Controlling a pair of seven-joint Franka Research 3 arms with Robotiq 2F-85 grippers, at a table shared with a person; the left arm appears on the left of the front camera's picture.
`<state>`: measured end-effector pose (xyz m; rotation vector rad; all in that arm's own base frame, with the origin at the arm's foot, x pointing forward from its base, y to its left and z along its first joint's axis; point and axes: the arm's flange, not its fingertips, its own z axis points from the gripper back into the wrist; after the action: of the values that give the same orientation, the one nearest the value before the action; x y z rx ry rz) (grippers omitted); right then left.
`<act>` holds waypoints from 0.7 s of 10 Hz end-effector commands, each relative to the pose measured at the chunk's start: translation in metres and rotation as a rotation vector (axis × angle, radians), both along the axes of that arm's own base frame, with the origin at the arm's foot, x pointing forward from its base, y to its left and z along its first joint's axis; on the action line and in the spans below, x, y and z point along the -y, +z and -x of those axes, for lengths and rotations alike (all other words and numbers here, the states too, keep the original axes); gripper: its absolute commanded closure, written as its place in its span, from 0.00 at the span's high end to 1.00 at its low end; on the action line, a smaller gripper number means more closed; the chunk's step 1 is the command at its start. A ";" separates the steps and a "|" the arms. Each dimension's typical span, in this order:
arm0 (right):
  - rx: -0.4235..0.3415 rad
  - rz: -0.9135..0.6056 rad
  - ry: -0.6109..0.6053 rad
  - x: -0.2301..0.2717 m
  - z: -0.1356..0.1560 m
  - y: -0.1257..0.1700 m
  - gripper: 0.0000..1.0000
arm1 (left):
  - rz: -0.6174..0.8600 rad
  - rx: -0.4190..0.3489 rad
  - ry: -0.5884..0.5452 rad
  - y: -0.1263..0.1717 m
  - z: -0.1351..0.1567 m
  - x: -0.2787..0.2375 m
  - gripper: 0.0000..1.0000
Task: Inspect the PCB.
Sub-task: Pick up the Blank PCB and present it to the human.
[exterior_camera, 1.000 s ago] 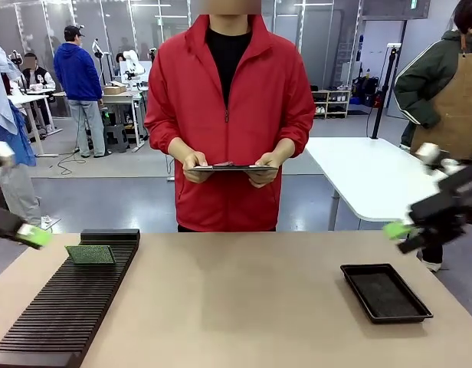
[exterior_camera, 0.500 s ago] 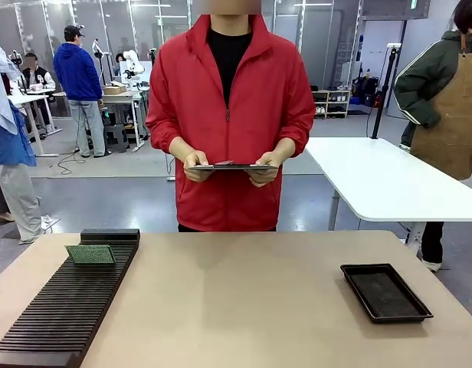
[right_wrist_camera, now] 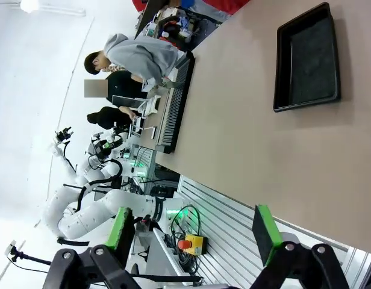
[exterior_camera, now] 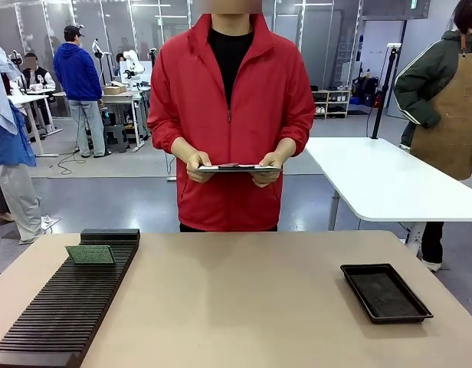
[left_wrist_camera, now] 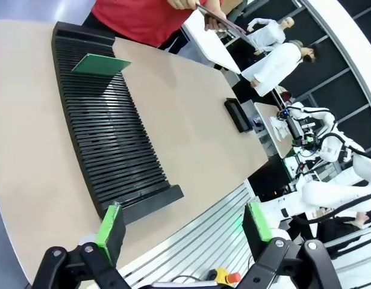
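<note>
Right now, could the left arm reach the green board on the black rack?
Probably yes: the thin green rectangular board rests uncovered near the far end of the long black ribbed rack, with nothing before it, and the left jaws hang open.

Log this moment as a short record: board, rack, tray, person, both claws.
PCB: resting on the far end of the rack, untouched
Rack: black, slotted, on the left side of the table
Tray: black, shallow, on the table's right side
Person: at the far side, red jacket, holding a clipboard in both hands
Left claw: open, holding nothing
Right claw: open, holding nothing
</note>
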<state>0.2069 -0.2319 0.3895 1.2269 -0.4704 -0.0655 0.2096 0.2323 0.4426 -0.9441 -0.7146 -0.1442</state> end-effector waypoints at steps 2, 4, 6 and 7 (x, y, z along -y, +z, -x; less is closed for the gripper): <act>-0.003 -0.013 0.003 -0.001 -0.001 -0.002 1.00 | 0.011 0.004 -0.008 -0.002 -0.001 0.000 1.00; -0.003 -0.013 0.003 -0.001 -0.001 -0.002 1.00 | 0.011 0.004 -0.008 -0.002 -0.001 0.000 1.00; -0.003 -0.013 0.003 -0.001 -0.001 -0.002 1.00 | 0.011 0.004 -0.008 -0.002 -0.001 0.000 1.00; -0.003 -0.013 0.003 -0.001 -0.001 -0.002 1.00 | 0.011 0.004 -0.008 -0.002 -0.001 0.000 1.00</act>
<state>0.2075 -0.2309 0.3857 1.2320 -0.4482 -0.0788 0.2103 0.2322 0.4394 -0.9419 -0.6957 -0.1316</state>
